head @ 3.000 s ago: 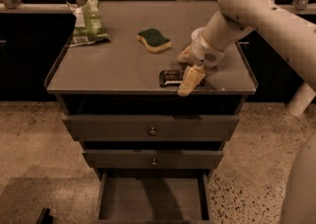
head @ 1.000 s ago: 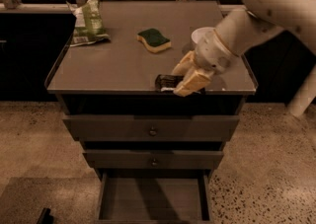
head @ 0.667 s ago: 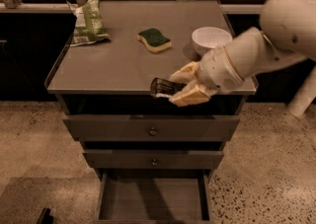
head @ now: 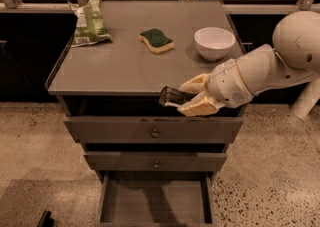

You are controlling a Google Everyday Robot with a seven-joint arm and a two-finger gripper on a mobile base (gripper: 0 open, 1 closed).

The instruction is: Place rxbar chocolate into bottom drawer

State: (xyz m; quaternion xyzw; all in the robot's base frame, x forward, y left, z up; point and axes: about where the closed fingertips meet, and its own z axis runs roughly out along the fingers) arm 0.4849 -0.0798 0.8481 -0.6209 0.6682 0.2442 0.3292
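Note:
The rxbar chocolate (head: 171,97), a dark flat bar, is held between the tan fingers (head: 199,107) of my gripper (head: 187,98). The gripper is shut on it and holds it out past the front edge of the cabinet top, in front of the top drawer. The bottom drawer (head: 155,202) is pulled open below, its flat floor bare. The white arm reaches in from the right.
On the cabinet top (head: 125,66) lie a green chip bag (head: 89,21) at the back left, a green-and-yellow sponge (head: 156,40) in the middle and a white bowl (head: 214,42) at the right. Two closed drawers with knobs (head: 155,133) sit above the open one.
The gripper lifted the bar off the cabinet top's front right and carried it forward past the front edge. The arm moved forward, uncovering the white bowl.

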